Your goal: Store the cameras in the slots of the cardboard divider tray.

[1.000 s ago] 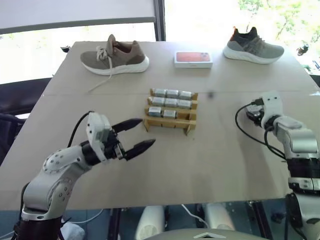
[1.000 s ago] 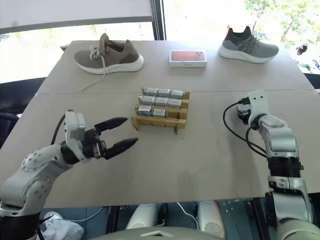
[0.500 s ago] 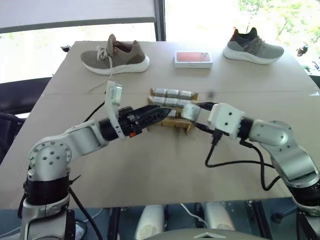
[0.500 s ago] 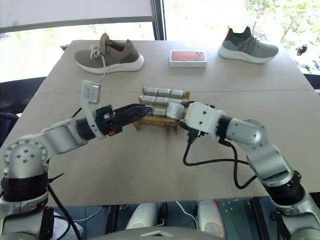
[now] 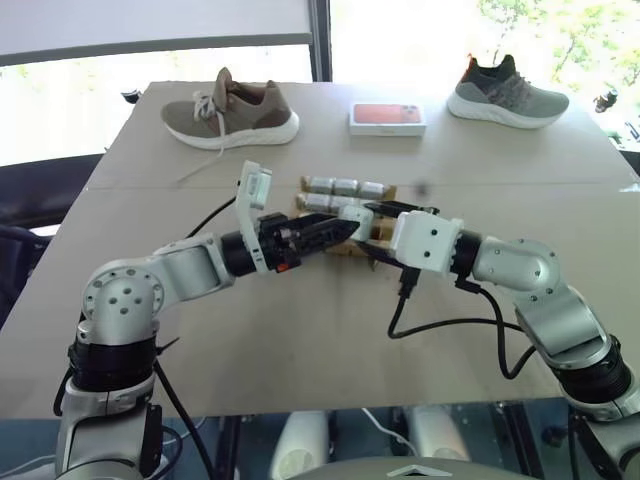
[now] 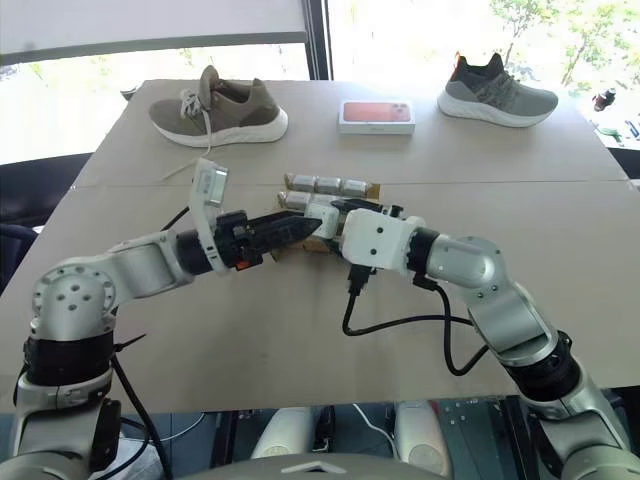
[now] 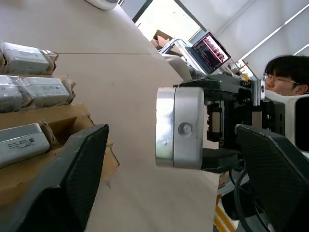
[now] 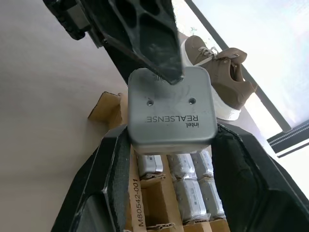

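Note:
The cardboard divider tray [image 5: 377,191] stands mid-table, with several silver-grey cameras [image 5: 345,186] in its slots. Just in front of and above it, my right gripper [image 8: 170,133] is shut on one more silver camera [image 8: 169,108], held level and pointing left. My left gripper [image 5: 338,229] points right and meets it. Its black fingers [image 7: 63,179] straddle that camera [image 7: 178,128] with a gap on each side, so it is open. In the right wrist view one left fingertip [image 8: 154,43] lies against the camera's face. Both arms hide the tray's front rows.
A brown shoe [image 5: 230,108] lies at the back left and a grey shoe [image 5: 508,95] at the back right. An orange-topped white box [image 5: 387,117] sits between them. A black cable [image 5: 450,325] loops under my right arm. A person [image 7: 289,77] sits beyond the table beside a screen.
My right arm swung in from the table's right side to the middle, carrying the camera. My left gripper rose, rolled and moved right to meet it. Its fingers have narrowed around the camera.

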### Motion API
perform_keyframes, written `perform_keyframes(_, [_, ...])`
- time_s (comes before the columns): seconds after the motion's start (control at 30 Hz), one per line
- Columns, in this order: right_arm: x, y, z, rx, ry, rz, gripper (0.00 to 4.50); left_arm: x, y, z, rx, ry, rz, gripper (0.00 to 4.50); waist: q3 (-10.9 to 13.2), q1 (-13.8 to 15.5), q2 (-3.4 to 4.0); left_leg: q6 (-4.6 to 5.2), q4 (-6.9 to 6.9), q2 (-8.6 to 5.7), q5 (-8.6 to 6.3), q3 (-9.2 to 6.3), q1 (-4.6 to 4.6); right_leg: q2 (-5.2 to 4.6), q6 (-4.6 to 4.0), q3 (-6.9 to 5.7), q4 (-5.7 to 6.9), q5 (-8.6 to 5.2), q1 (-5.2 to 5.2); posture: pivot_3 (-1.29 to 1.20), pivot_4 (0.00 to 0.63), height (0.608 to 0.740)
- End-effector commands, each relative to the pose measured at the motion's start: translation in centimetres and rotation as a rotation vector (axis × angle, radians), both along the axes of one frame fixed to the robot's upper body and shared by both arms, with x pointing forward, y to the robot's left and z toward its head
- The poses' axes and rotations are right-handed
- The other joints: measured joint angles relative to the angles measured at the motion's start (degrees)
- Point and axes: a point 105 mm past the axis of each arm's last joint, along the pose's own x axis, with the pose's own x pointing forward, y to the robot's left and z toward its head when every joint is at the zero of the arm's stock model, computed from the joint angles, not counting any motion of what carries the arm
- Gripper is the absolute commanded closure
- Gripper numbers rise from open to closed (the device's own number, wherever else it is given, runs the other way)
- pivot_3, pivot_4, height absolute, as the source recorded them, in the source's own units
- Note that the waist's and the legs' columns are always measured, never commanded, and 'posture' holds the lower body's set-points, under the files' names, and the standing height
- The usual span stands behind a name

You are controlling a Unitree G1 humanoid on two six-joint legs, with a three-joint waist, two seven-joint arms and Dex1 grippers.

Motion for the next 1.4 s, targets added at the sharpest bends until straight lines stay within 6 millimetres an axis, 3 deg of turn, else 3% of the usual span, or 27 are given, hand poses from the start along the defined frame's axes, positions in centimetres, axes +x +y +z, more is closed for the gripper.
perform_keyframes(0.03, [-0.7, 0.4, 1.3, 0.017, -0.069, 0.032, 2.27, 0.1, -0.3, 0.7, -0.008, -0.029, -0.02, 2.23, 0.0, 0.0, 0.0, 0.0, 0.0, 0.0, 0.0, 0.0, 0.0, 0.0, 0.0, 0.0, 0.0, 0.0, 0.0, 0.0, 0.15, 0.74])
perform_keyframes(0.13, [-0.7, 0.4, 1.3, 0.025, -0.064, 0.027, 2.27, 0.1, -0.5, 0.7, -0.003, -0.031, -0.041, 3.68, 0.0, -0.01, 0.0, 0.0, 0.0, 0.0, 0.0, 0.01, -0.01, 0.0, 0.0, 0.0, 0.0, 0.0, 0.0, 0.0, 0.15, 0.74])
perform_keyframes(0.23, [-1.0, 0.2, 0.6, 0.041, 0.058, 0.063, 2.27, 0.3, -0.5, 0.7, 0.009, -0.04, -0.053, 3.82, 0.0, 0.01, 0.0, 0.0, 0.0, 0.0, 0.0, 0.0, -0.01, 0.0, 0.0, 0.0, 0.0, 0.0, 0.0, 0.0, 0.15, 0.74])
perform_keyframes(0.37, [0.1, -1.7, 1.0, 0.092, 0.067, -0.038, 0.83, 1.4, -0.3, 1.2, 0.036, -0.087, -0.048, 3.82, 0.0, 0.11, -0.01, 0.0, 0.0, -0.02, 0.0, 0.0, 0.0, 0.01, 0.0, -0.01, 0.01, 0.0, 0.0, 0.0, 0.15, 0.74])
perform_keyframes(0.4, [0.4, -2.3, 0.8, 0.084, 0.058, -0.071, 0.22, 1.7, -0.3, 1.3, 0.044, -0.101, -0.048, 3.82, 0.0, 0.27, -0.01, 0.0, 0.0, -0.07, 0.0, 0.0, -0.01, 0.03, 0.0, -0.01, 0.01, 0.0, 0.0, 0.0, 0.15, 0.74])
perform_keyframes(0.43, [0.9, -3.6, 0.5, 0.104, 0.087, -0.13, 0.1, 2.2, -0.2, 1.5, 0.069, -0.135, -0.045, 3.82, 0.0, 0.6, -0.01, 0.0, 0.0, -0.07, 0.0, -0.03, -0.03, 0.03, 0.0, -0.04, 0.0, 0.0, 0.01, 0.0, 0.15, 0.74])
perform_keyframes(0.53, [1.0, -6.7, -0.2, 0.196, 0.194, -0.196, 0.1, 3.7, -0.7, 1.3, 0.177, -0.298, -0.055, 3.82, -0.01, 1.17, -0.02, 0.01, 0.0, -0.22, 0.0, 0.01, -0.06, 0.02, 0.0, -0.04, -0.04, 0.0, 0.01, 0.0, 0.15, 0.74])
perform_keyframes(0.63, [0.7, -9.7, -0.5, 0.188, 0.231, -0.24, 0.1, 4.4, -2.0, -0.3, 0.296, -0.413, -0.207, 3.82, -0.01, 1.33, -0.01, 0.01, -0.01, -0.29, -0.01, 0.1, -0.09, 0.0, 0.0, -0.03, -0.1, 0.0, 0.02, 0.0, 0.15, 0.74])
perform_keyframes(0.77, [-0.2, -11.6, 0.2, 0.246, 0.289, -0.24, 0.1, 6.1, -3.1, -2.0, 0.399, -0.497, -0.339, 3.82, 0.0, 1.01, -0.02, 0.04, 0.01, -0.32, -0.01, 0.25, -0.12, 0.01, 0.0, -0.01, -0.13, 0.0, 0.01, 0.0, 0.15, 0.74])
perform_keyframes(1.0, [-0.7, -12.5, 0.7, 0.27, 0.28, -0.277, 0.1, 9.2, -3.9, -3.8, 0.584, -0.626, -0.427, 3.82, 0.02, 0.97, -0.05, 0.32, 0.0, -0.13, -0.18, 0.15, -0.12, 0.2, 0.0, -0.06, -0.09, -0.01, -0.02, 0.0, 0.15, 0.74])
perform_keyframes(1.23, [-1.5, -12.6, 0.4, 0.272, 0.271, -0.303, 0.1, 9.9, -2.8, -5.2, 0.732, -0.631, -0.525, 3.82, 0.01, 1.07, -0.07, 0.48, 0.14, -0.16, -0.27, 0.04, -0.19, 0.13, 0.02, 0.01, -0.11, 0.0, -0.01, 0.0, 0.15, 0.74])
perform_keyframes(1.4, [-1.5, -12.5, 0.2, 0.27, 0.268, -0.312, 0.1, 10.1, -3.0, -4.8, 0.815, -0.634, -0.594, 3.82, 0.0, 0.71, -0.08, 0.5, 0.18, -0.12, -0.28, 0.1, -0.06, 0.17, 0.02, 0.11, 0.0, 0.0, 0.0, 0.0, 0.15, 0.74])
